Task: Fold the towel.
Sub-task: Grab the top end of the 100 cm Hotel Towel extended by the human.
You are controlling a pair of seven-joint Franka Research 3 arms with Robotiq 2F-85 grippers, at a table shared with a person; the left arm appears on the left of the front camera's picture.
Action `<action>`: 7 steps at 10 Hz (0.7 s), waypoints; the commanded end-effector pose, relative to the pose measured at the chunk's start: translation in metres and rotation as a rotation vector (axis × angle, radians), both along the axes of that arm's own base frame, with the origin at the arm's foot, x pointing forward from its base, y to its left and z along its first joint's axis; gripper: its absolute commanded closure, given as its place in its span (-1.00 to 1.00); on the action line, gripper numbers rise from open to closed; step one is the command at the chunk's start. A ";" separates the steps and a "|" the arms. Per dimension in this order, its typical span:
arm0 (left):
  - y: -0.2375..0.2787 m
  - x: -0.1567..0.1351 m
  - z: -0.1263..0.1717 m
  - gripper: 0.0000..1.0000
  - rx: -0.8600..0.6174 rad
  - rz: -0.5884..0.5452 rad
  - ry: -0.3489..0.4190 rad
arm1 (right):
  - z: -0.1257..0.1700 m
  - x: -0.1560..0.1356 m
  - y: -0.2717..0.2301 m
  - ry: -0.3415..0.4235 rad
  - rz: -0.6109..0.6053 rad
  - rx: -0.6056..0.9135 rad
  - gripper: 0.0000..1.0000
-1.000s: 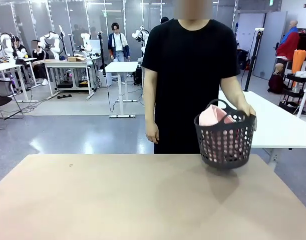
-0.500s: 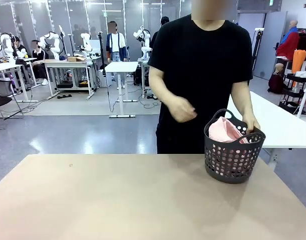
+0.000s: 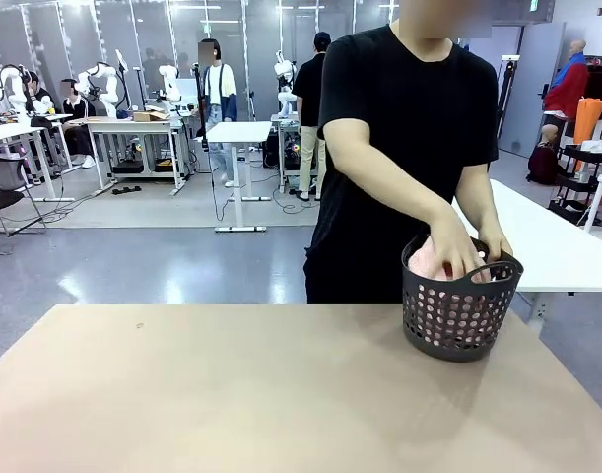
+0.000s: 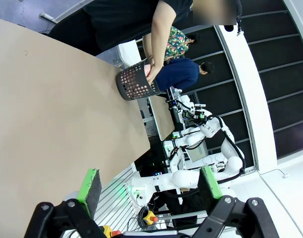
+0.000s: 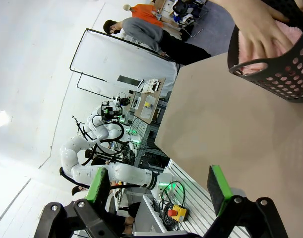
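While the towel [image 3: 420, 262] lies crumpled inside the dark basket [image 3: 456, 320] near the far right edge of the table [image 3: 232, 394], its long axis and heading cannot be told. A bunched pink top rises just above the rim, and more pink shows through the holes. The person's reaching hand [image 3: 455, 258] presses down into the cloth, and the holding hand [image 3: 496, 246] grips the basket's rim. Well apart from the basket, the left gripper [image 4: 149, 174] hangs released, green pads wide with nothing between them. The right gripper [image 5: 157, 176] is likewise spread and empty.
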State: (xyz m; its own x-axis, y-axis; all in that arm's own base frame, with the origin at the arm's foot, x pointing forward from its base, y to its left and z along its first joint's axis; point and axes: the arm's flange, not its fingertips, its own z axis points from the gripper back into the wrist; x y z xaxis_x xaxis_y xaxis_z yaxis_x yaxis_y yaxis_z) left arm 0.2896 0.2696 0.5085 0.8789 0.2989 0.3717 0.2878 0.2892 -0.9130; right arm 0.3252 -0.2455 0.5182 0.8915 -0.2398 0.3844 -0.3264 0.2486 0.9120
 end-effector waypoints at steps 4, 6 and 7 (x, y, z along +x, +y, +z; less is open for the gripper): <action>0.002 0.000 0.000 -1.00 -0.008 -0.011 -0.025 | 0.003 0.000 0.000 -0.020 0.000 0.005 -1.00; 0.002 0.000 0.000 -1.00 -0.008 -0.011 -0.025 | 0.003 0.000 0.000 -0.020 0.000 0.005 -1.00; 0.002 0.000 0.000 -1.00 -0.008 -0.011 -0.025 | 0.003 0.000 0.000 -0.020 0.000 0.005 -1.00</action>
State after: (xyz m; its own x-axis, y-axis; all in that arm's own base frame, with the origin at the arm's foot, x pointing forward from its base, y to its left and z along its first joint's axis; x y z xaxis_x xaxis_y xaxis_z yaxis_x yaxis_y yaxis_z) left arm 0.2896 0.2696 0.5085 0.8789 0.2989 0.3717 0.2878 0.2892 -0.9130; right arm 0.3252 -0.2455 0.5182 0.8915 -0.2398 0.3844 -0.3264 0.2486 0.9120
